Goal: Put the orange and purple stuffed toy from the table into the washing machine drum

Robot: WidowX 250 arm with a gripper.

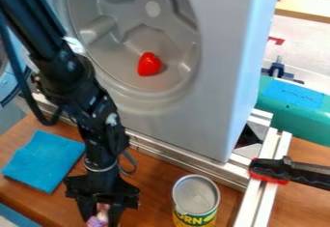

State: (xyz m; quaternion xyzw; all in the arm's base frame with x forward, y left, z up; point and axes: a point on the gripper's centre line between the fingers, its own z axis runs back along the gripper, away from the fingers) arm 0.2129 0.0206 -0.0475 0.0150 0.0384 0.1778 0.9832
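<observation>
Gripper: black gripper hangs low at the bottom edge of the frame, left of center, its arm slanting down from the upper left corner.
Jaws: around a small pink-and-purple object; whether they are closed on it, cannot tell.
Pink-and-purple object: between the jaws, at the bottom edge and partly cut off by it; the direction of its long axis cannot be told.
Can: open-looking or plain-lidded metal can with a yellow and green label stands upright at bottom center, to the right of the jaws and apart from them, its long axis vertical.
Blue cloth: folded square lies on the wooden desk at lower left, up and to the left of the jaws.
Red item: glossy, pepper-shaped piece rests inside the round recess of a gray housing, upper center, well above the jaws in the frame.
Rail: silver metal rail runs along the foot of the housing, behind the can.
Clamp: black-and-red clamp reaches in from the right edge across the metal framing.
Teal case: bulky teal case sits at the right edge, a blue sheet on its top.
</observation>
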